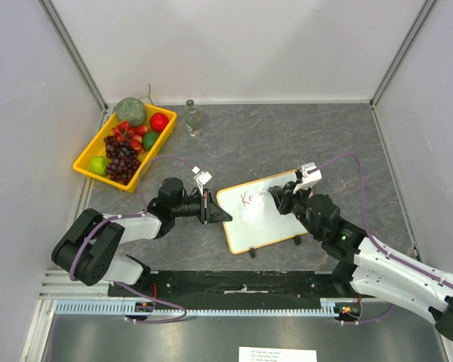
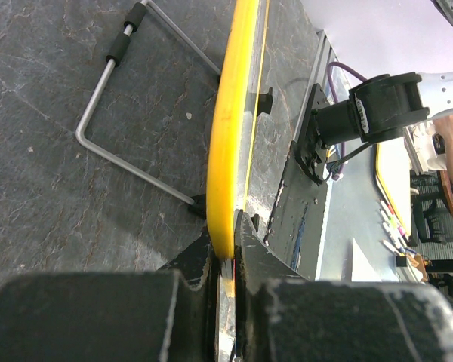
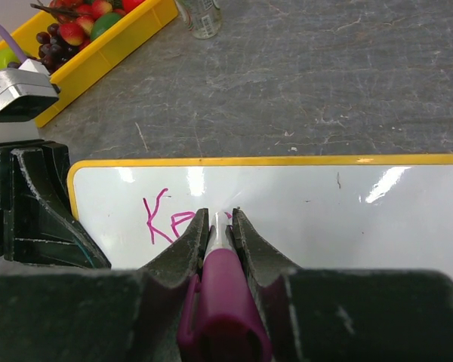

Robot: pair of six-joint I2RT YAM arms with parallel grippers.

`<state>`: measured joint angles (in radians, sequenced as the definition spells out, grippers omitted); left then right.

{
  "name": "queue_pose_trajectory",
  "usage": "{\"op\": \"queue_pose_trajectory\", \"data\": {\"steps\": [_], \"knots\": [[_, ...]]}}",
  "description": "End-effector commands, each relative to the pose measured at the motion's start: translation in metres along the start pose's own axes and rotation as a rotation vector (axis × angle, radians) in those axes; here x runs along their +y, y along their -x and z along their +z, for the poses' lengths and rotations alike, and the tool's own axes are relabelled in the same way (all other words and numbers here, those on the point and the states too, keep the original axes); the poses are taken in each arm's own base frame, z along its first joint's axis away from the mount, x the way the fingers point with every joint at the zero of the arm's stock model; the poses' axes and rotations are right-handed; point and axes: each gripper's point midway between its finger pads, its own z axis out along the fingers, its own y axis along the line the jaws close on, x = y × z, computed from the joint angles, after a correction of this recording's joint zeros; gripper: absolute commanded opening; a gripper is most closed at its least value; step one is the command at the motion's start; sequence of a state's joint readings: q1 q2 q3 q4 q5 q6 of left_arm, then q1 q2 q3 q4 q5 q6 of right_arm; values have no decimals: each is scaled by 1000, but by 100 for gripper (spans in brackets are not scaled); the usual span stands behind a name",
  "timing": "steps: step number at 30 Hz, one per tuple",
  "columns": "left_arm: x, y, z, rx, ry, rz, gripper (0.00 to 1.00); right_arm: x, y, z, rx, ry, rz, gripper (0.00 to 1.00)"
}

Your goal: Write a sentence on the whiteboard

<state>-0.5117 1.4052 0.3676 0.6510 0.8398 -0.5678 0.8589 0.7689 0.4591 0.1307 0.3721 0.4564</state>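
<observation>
The whiteboard (image 1: 266,217) with a yellow frame lies tilted on the grey table, with magenta letters "KE" at its left end (image 3: 162,220). My left gripper (image 1: 209,208) is shut on the board's left edge; the left wrist view shows the yellow frame (image 2: 226,143) edge-on between the fingers. My right gripper (image 1: 281,197) is shut on a magenta marker (image 3: 225,294), whose white tip touches the board just right of the letters. The board (image 3: 325,219) lies across the lower part of the right wrist view.
A yellow fruit tray (image 1: 86,160) with grapes, apples and other fruit stands at the back left. A small glass bottle (image 1: 192,118) stands beside it. A wire stand (image 2: 113,90) lies behind the board. White walls enclose the table.
</observation>
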Motion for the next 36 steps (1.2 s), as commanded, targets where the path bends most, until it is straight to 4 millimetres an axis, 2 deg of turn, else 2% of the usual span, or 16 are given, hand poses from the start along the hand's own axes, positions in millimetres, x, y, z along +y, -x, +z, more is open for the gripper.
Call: {"op": "queue_pose_trajectory", "data": {"steps": [1, 6, 22, 36], "knots": [[29, -15, -2, 28, 119, 36, 2, 9, 6, 3, -12, 38, 9, 0], [30, -15, -2, 29, 120, 33, 2, 11, -4, 4, 22, 54, 4, 0], [30, -15, -1, 29, 118, 35, 2, -6, -37, -6, 104, 12, -12, 0], [30, -15, -2, 29, 122, 31, 2, -19, -31, -10, 76, -48, -19, 0]]}}
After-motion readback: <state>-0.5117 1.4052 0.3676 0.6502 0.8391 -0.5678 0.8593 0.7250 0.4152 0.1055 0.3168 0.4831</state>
